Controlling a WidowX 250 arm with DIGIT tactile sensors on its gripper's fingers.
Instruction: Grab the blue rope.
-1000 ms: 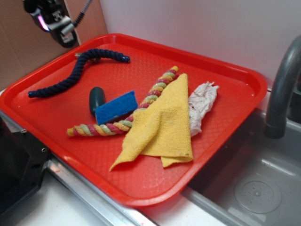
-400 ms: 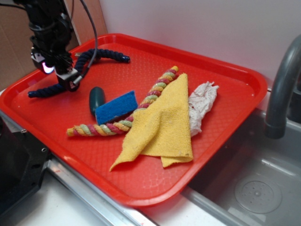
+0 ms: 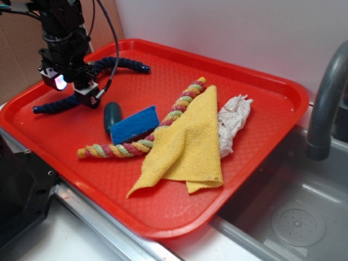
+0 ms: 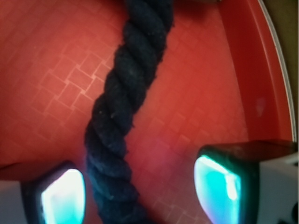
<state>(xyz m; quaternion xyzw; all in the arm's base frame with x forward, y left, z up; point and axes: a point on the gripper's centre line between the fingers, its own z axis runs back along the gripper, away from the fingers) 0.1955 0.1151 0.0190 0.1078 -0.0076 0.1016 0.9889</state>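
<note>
Starting at the far left of the exterior view: a black gripper [image 3: 81,93] with a lit pinkish panel, lowered over the back-left part of a red tray [image 3: 261,147], cables trailing up behind it. Beneath and behind it lies the blue rope [image 3: 128,63], dark navy and twisted, running from one end near the tray's left rim, under the gripper, and arching to a bound end toward the back rim. In the wrist view the blue rope [image 4: 124,112] passes lengthwise between the two fingertips [image 4: 60,196], which glow cyan and stand apart on either side of it; the jaws are spread wide, the left tip just beside the strand, the right one clear of it, and nothing is clasped. Next item rightward: a small dark green oblong object [image 3: 112,115], lying on the tray floor just beside the gripper. Touching it, a flat blue sponge [image 3: 135,124], tilted, resting partly on a multicoloured rope [image 3: 168,119] of pastel twisted strands that runs diagonally from front left to back right. Over that rope's middle lies a yellow cloth [image 3: 187,141], folded and spread toward the tray's front. Against its right edge, a crumpled white cloth [image 3: 234,119]. Right of the tray, a grey sink [image 3: 293,217] with a dark faucet [image 3: 326,98].
</note>
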